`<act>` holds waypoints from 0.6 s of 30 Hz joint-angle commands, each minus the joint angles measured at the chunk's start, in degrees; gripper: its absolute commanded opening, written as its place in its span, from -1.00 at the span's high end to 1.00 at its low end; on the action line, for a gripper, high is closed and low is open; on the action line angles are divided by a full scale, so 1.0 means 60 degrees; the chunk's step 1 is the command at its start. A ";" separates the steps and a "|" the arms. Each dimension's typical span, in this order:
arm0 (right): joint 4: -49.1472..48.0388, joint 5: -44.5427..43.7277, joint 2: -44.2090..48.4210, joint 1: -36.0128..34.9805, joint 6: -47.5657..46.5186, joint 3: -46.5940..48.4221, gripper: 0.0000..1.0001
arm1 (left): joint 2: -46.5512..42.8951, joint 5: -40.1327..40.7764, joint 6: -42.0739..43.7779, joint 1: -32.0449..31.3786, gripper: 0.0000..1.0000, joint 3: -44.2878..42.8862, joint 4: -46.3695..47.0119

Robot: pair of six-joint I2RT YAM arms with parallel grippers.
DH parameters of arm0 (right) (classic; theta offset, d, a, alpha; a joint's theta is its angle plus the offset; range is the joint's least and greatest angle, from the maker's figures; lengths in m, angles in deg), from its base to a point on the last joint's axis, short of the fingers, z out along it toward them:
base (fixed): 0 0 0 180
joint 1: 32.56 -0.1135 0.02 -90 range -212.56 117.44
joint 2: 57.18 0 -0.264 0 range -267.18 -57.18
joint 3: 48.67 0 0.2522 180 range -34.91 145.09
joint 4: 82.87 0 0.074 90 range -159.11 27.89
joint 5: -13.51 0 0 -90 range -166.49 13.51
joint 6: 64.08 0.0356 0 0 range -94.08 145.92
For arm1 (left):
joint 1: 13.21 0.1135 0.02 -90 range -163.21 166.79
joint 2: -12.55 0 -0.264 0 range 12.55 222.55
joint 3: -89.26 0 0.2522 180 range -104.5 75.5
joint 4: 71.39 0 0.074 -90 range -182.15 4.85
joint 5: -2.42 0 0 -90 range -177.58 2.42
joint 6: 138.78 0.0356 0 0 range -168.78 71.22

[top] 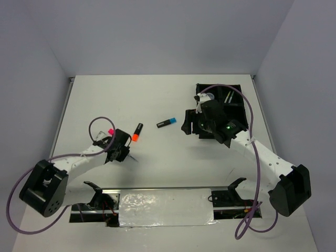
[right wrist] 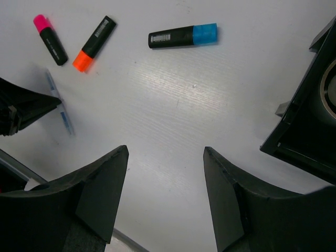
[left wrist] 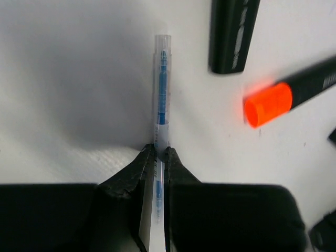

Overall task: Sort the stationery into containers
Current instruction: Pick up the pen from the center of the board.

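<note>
Your left tool (left wrist: 158,157): clamped on thin clear stick (left wrist: 161,89), orange marker (left wrist: 286,94) ahead-right. Your right tool (right wrist: 165,152): jaws apart, tray (right wrist: 310,115) to its right.

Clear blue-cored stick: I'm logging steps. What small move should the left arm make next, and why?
Probably lift it straight up: the left gripper is shut on the clear stick, which lies flat on the table, away from the black tray.

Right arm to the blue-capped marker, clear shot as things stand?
Probably yes. The right gripper is open and empty, and the blue-capped marker lies alone on the table ahead of it with nothing between. The tray sits off to one side, out of the path.
</note>
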 commanded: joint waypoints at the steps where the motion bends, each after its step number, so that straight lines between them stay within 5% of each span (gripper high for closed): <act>1: -0.0246 0.0262 0.0477 0.0080 -0.0033 -0.0017 -0.34 | -0.0503 -0.0892 -0.0162 -0.0257 0.93 0.1334 -0.0670; 7: -0.0888 0.2274 0.0697 0.0081 0.0098 -0.0411 -0.35 | -0.3066 -0.0628 0.1588 -0.0447 1.00 0.1176 -0.0541; 13: -0.2354 0.4201 0.0726 0.0066 0.1152 -0.0998 -0.36 | -0.4461 -0.2002 0.5207 -0.0506 1.00 0.1045 0.2608; 18: -0.1128 0.2055 0.2159 0.0095 0.1124 -0.0677 -0.39 | -0.3527 -0.3718 0.7274 -0.0550 1.00 0.0257 0.4704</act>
